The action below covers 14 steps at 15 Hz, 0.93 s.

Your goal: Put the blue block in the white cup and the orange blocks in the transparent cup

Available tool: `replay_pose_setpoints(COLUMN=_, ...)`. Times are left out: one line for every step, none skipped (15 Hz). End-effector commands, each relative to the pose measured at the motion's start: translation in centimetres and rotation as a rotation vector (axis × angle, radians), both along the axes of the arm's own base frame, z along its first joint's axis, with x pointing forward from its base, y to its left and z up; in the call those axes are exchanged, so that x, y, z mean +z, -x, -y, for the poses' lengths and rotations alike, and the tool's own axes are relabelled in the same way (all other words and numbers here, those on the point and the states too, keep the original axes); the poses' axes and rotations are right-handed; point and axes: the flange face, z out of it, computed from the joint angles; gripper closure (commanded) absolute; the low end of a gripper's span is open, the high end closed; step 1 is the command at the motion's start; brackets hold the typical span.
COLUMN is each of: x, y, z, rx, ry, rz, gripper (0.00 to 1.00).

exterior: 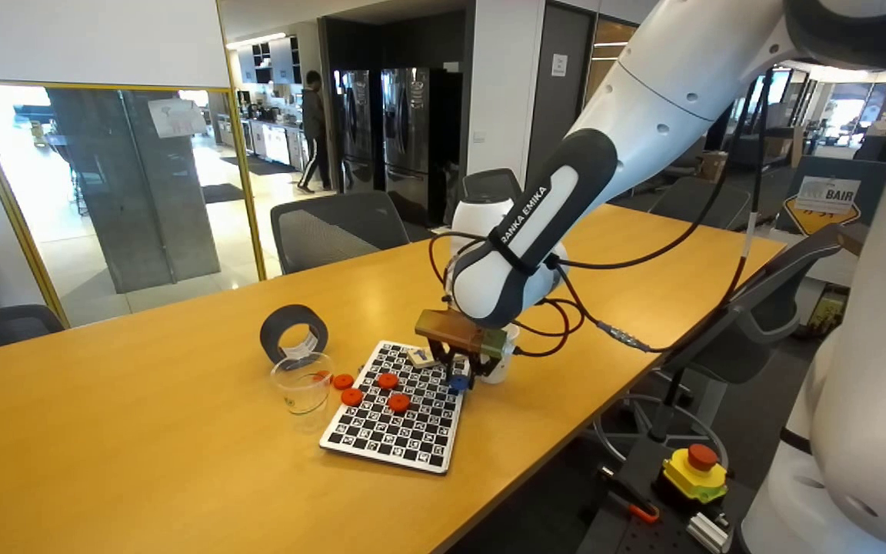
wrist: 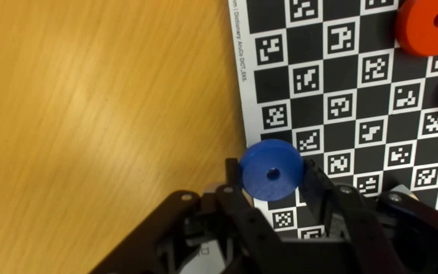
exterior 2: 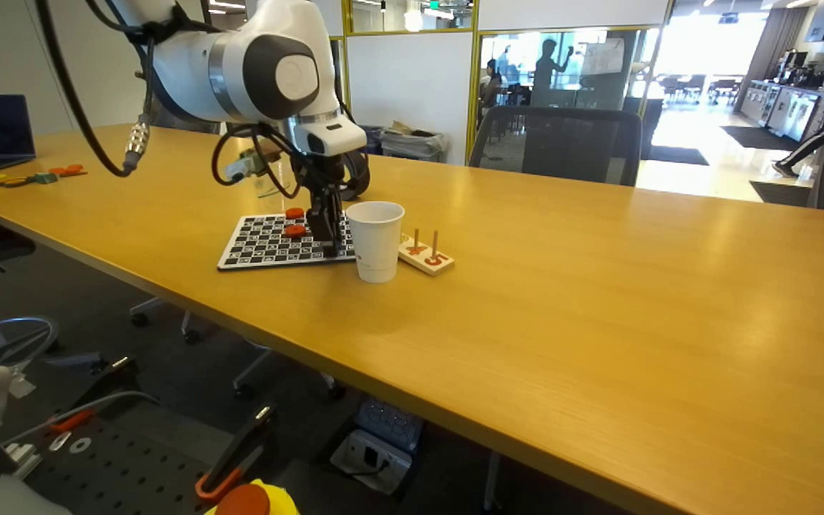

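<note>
Fingers (wrist: 233, 172) slightly parted, clasping blue block (wrist: 271, 164), one at each side

In the wrist view, the blue block (wrist: 265, 161) between my matt fingers (wrist: 233, 172) looks like smooth plastic, as do orange blocks (wrist: 422, 32) towards two o'clock; towards nine, the table (wrist: 101, 167) is glossy, grained wood. The white cup (exterior 2: 378, 247) seems matt paper, the transparent cup (exterior: 306, 396) shiny plastic.

A tapered white paper cup (exterior 2: 376, 239) bars one side, just beside the black two-fingered gripper (wrist: 271, 171). Above flat, round orange blocks (exterior: 399, 402) there is room
</note>
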Motion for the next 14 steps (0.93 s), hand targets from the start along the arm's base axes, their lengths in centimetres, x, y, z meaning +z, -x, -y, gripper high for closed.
replay_pose_setpoints(x=3.5, y=0.4, z=-1.2, rx=0.122, ry=0.01, rz=0.027, gripper=0.82)
replay_pose_setpoints(x=4.2, y=0.3, z=-1.5, rx=0.157, ry=0.012, rz=0.037, gripper=0.82)
replay_pose_setpoints(x=4.8, y=0.3, z=-1.7, rx=0.175, ry=0.017, rz=0.044, gripper=0.82)
replay_pose_setpoints(x=5.4, y=0.3, z=-1.7, rx=0.183, ry=0.023, rz=0.045, gripper=0.82)
replay_pose_setpoints(x=6.1, y=0.5, z=-1.5, rx=0.155, ry=0.042, rz=0.038, gripper=0.82)
replay_pose_setpoints(x=6.6, y=0.6, z=-1.2, rx=0.142, ry=0.058, rz=0.029, gripper=0.82)
replay_pose_setpoints(x=7.2, y=0.7, z=-1.1, rx=0.148, ry=0.066, rz=0.022, gripper=0.82)
replay_pose_setpoints(x=7.7, y=0.9, z=-0.8, rx=0.15, ry=0.074, rz=0.018, gripper=0.82)
replay_pose_setpoints(x=8.3, y=1.0, z=-0.6, rx=0.156, ry=0.077, rz=0.017, gripper=0.82)
replay_pose_setpoints(x=8.9, y=1.1, z=-0.4, rx=0.163, ry=0.075, rz=0.022, gripper=0.82)
replay_pose_setpoints(x=9.4, y=1.1, z=-0.2, rx=0.175, ry=0.069, rz=0.031, gripper=0.82)
replay_pose_setpoints(x=9.8, y=1.0, z=-0.2, rx=0.187, ry=0.067, rz=0.039, gripper=0.82)
replay_pose_setpoints(x=10.2, y=1.0, z=-0.1, rx=0.192, ry=0.071, rz=0.044, gripper=0.82)
replay_pose_setpoints(x=10.6, y=1.0, z=0.1, rx=0.187, ry=0.077, rz=0.046, gripper=0.82)
